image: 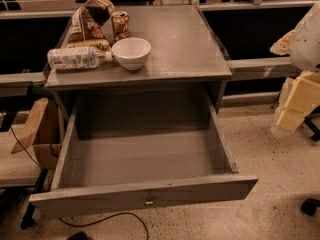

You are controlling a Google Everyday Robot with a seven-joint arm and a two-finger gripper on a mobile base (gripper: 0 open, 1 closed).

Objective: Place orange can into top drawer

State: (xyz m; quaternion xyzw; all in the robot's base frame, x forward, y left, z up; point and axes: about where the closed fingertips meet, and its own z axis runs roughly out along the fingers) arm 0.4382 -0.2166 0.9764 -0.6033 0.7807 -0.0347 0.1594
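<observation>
Orange can point(120, 25), hemmed by snack bag point(86, 28) and bowl point(131, 53), may topple when the far-right gripper point(295, 101), fully open, reaches in.

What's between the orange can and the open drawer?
The white bowl, on the tabletop, in the camera view. The gripper hangs at the right edge.

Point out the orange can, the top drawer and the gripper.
orange can point(120, 25): camera view, its patterned side.
top drawer point(145, 159): camera view, its bare floor.
gripper point(294, 108): camera view, at the right edge beside the table point(190, 49), its yellowish body.
</observation>
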